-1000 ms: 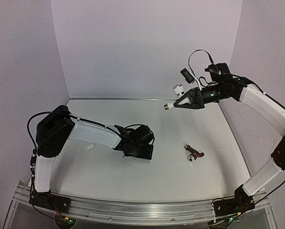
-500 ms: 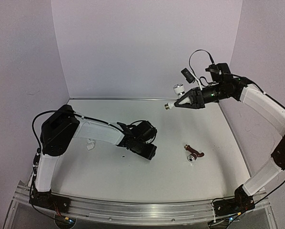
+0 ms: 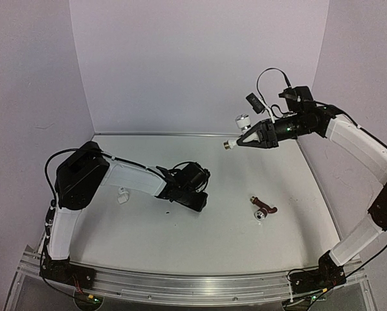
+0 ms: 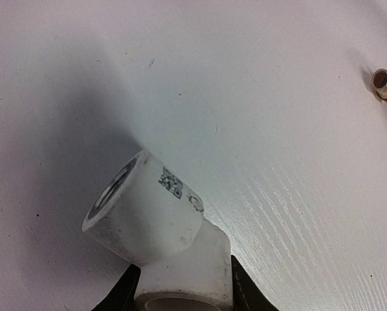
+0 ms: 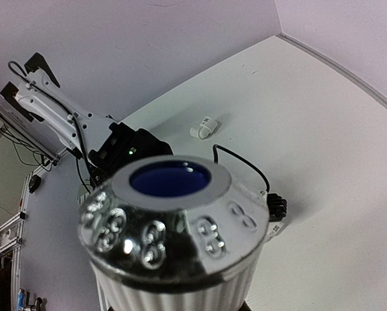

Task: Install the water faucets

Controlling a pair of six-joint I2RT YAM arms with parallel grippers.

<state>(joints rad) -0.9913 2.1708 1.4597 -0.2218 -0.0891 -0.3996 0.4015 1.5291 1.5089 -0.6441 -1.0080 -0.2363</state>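
White elbow fitting (image 4: 156, 223) is clamped between the fingers of the left pincer (image 3: 193, 198), low over mid-bench (image 3: 232, 246), one socket showing in the wrist view. A second elbow fitting (image 3: 122, 196) lies loose just beside the left forearm. Further right and well apart, a brownish loose faucet (image 3: 263, 209) lies on the bench, its brass end (image 4: 383, 80) at the edge of the left wrist view. At the back, the right pincer (image 3: 237, 142) is closed on the water faucet (image 3: 242, 122), held in the air over the far right, threaded end pointing left, silvery knob (image 5: 174, 214) with blue centre on top.
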